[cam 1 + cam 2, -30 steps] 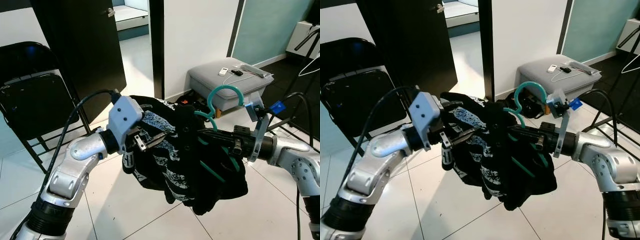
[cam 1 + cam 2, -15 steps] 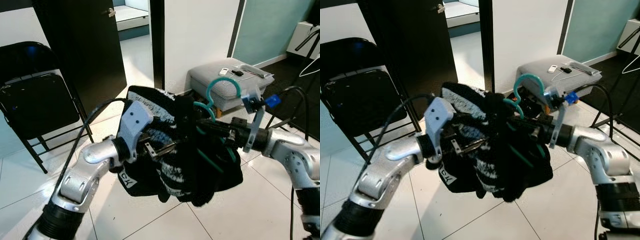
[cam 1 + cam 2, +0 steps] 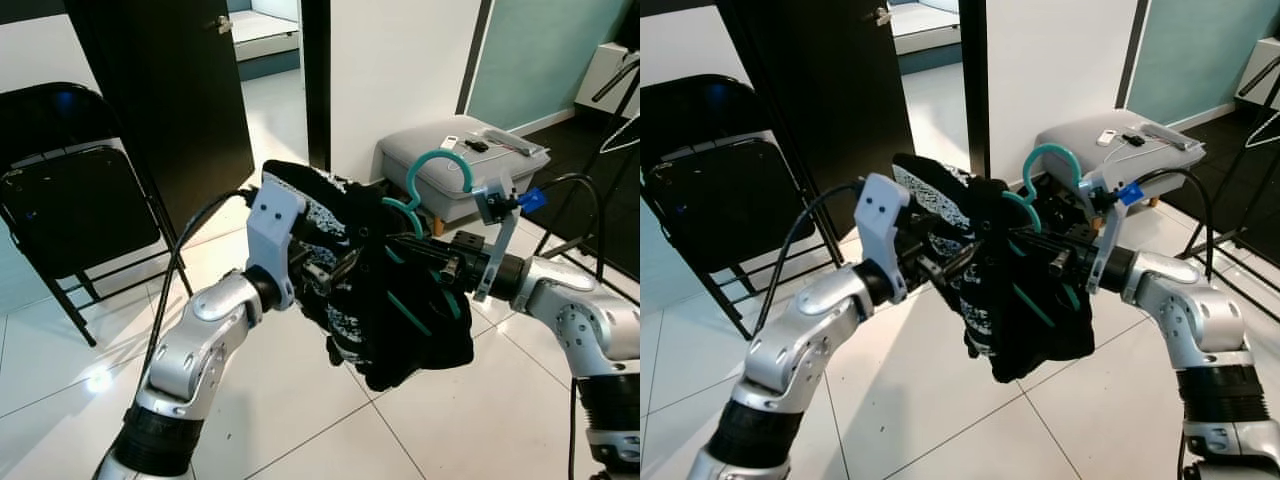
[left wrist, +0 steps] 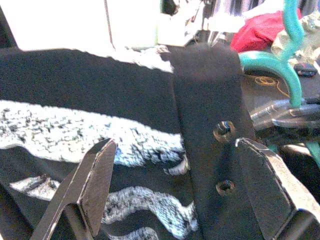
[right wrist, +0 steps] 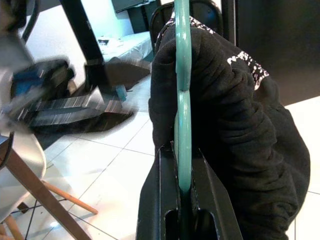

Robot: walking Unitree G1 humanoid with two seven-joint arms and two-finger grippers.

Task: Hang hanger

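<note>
Teal plastic marks the hanger (image 3: 432, 190), held out at chest height in the middle of the frame with its hook curling upward, which looks like a carrying pose that keeps the hook free for whatever rail it is meant to catch. A black garment (image 3: 400, 300) with white speckled print is draped over it and sags below both arms, clear of the white tiled floor (image 3: 300, 420). The right gripper (image 5: 182, 185) comes in from the right of the frame; in its wrist view the two black fingers are closed to a narrow slot with the teal bar of the hanger pinched between them, so this arm seems to bear the load. The left gripper (image 4: 175, 195) reaches in from the left at the same height, apparently to steady or spread the cloth; its fingers (image 4: 95, 175) stand wide apart on either side of a fold of the garment, and I judge they frame it without clamping it. Behind, a black folding chair (image 3: 70, 190) sits at the left edge, a dark door (image 3: 170, 90) at upper centre, and a grey ottoman (image 3: 450, 175) at upper right.
</note>
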